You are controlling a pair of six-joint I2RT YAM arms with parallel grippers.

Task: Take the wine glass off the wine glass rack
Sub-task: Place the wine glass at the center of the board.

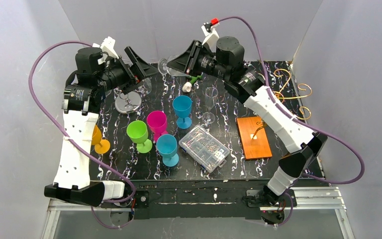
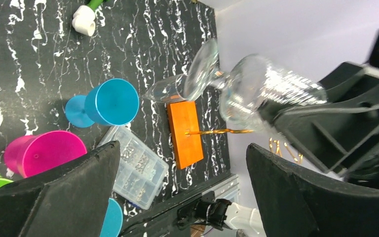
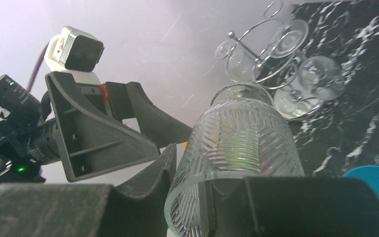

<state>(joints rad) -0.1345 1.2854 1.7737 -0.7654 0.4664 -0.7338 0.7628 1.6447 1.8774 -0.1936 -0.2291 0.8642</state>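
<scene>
- The glass (image 2: 256,91) is off the rack (image 1: 289,90). It is in the air, to the right of the rack, lying almost flat with its foot pointing away from the right gripper (image 1: 175,62).
- The right gripper is clenched on the bowl of the glass. The left gripper (image 2: 182,153) is released, its fingers wide apart with nothing between them, near the foot.
- I judge that the lifting is done and the setting down is not yet done. To do it well, the right wrist should first turn the foot downward. Then it should lower slowly onto a bare part of the worktop (image 1: 234,168) and loosen only when the foot sits flat. The grip on the thin bowl should be gentle.
- The left gripper should move aside first, because it is close to the path.
- Right of the rack stand a second clear glass (image 1: 209,102), a box (image 1: 204,148) and coloured cups (image 1: 156,121). The rack is a silver stand (image 1: 128,102) with glasses. They crowd the middle, so the spot must be chosen with care.
</scene>
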